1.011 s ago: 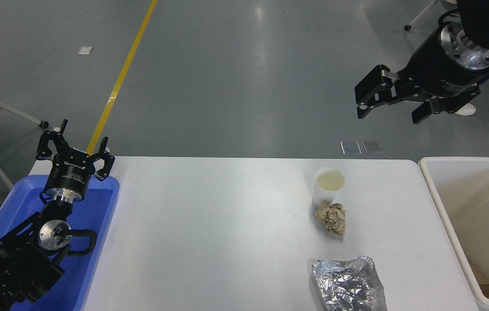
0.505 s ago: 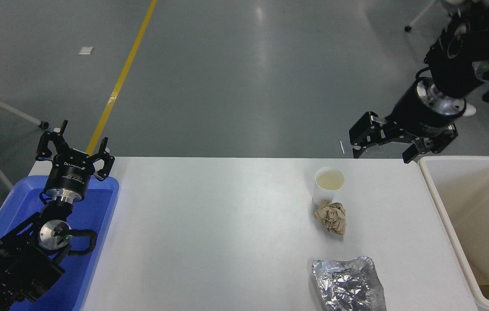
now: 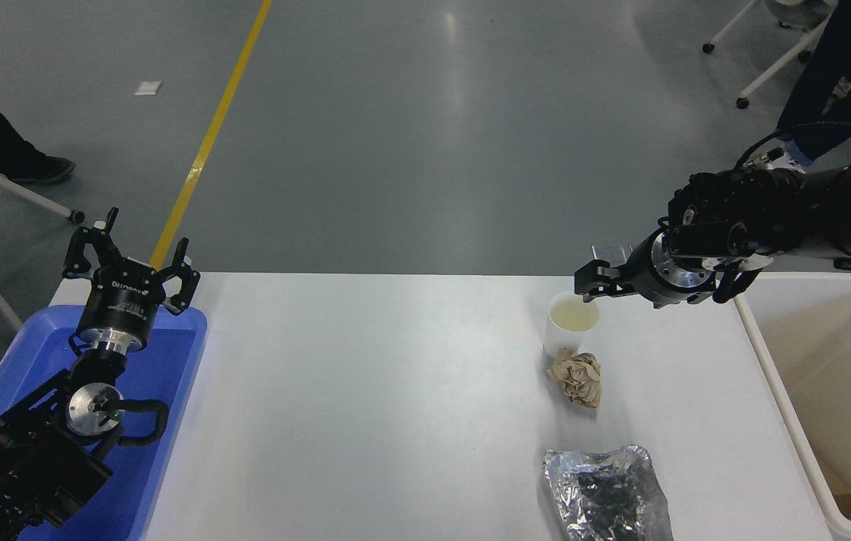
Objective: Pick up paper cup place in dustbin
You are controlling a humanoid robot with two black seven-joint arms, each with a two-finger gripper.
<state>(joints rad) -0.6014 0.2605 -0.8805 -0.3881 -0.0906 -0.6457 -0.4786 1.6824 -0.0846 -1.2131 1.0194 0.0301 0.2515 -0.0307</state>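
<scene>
Head view shows my right claw (image 3: pixel 589 282) reaching in from the right side, high over the far edge of the table (image 3: pixel 395 391). Its tip is still well above the rim of the paper cup (image 3: pixel 572 324). From up here the fingers look close together, but I cannot tell for sure if they are apart or together. I am not holding anything.

The paper cup stands upright near the far edge of the table, toward the right. It is empty, and I can see its cream inside. A crumpled brown paper ball (image 3: pixel 577 379) touches the cup on its near side. A silver foil tray (image 3: pixel 605 492) lies at the near edge, well apart from the cup. The dustbin (image 3: pixel 759 330) stands at the right edge of the table, close to my arm.

My left claw (image 3: pixel 129 270) is parked over the blue tray (image 3: pixel 177 361) at the left edge, with its fingers apart.

I think the grab comes next, and some things could go wrong. The cup is light, so a bump on its rim could tip it over or push it into the paper ball. If I squeeze too hard, the thin paper could squash. If I only pinch the rim, the cup could slip out on the way to the dustbin.
</scene>
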